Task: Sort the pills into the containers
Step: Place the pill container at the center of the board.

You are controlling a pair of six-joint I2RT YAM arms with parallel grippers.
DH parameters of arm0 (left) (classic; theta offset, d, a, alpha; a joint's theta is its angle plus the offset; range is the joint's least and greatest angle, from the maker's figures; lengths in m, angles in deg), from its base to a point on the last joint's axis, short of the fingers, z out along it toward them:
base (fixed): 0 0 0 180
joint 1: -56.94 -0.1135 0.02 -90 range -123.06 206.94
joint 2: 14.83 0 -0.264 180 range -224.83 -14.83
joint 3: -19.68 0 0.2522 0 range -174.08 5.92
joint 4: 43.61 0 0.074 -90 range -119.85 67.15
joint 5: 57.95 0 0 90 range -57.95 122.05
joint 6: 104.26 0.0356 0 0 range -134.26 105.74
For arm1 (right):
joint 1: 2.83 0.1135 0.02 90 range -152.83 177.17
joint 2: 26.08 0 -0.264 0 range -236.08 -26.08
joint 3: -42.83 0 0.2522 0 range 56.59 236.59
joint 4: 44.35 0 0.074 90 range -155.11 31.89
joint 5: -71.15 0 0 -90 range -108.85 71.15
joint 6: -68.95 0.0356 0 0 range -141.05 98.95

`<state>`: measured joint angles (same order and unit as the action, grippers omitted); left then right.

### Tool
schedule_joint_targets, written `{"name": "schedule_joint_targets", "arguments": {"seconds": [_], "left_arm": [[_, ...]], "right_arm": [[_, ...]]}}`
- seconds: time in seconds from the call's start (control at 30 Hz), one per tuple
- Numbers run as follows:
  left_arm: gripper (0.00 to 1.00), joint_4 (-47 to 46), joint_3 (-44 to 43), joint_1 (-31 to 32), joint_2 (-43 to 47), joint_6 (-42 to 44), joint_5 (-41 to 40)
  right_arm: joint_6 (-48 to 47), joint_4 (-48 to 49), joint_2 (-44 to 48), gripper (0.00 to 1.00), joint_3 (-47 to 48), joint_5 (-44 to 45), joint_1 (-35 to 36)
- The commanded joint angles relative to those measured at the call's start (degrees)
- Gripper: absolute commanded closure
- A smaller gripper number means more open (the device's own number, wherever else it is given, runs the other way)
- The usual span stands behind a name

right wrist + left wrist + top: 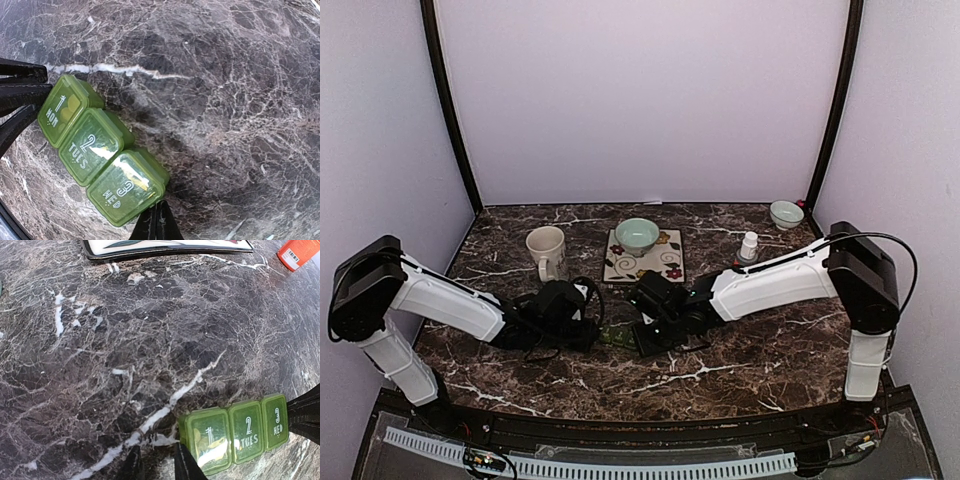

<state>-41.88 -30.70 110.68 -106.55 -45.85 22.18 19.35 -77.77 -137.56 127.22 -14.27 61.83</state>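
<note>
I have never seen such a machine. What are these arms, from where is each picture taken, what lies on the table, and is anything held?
These are two robot arms fixed at the near edge of a marble table. The wide picture is from a camera above and behind them; the other two are from a camera on each wrist. On the table stand a mug, a flowered tile with a pale green bowl on it, a second bowl and a small bottle. Between the arms lies a green pill box with three closed lids, marked MON, TUES, WED. The left gripper is slightly open beside its MON end; the right gripper is shut at its WED end. Neither seems to hold anything.
</note>
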Motion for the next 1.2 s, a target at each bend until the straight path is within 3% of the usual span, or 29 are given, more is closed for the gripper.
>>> {"name": "schedule_joint_targets", "arguments": {"seconds": [0.0, 1.17], "left_arm": [[0.77, -0.5, -1.9, -0.2, -0.2, 1.3, 1.9], [0.78, -0.6, -9.6, -0.9, -6.0, 2.7, 3.1]], "right_arm": [[-0.3, 1.2, -1.2, 0.96, 2.3, 0.5, -0.3], [-3.0, 2.8, -2.4, 0.96, 3.2, -1.0, -6.5]]}}
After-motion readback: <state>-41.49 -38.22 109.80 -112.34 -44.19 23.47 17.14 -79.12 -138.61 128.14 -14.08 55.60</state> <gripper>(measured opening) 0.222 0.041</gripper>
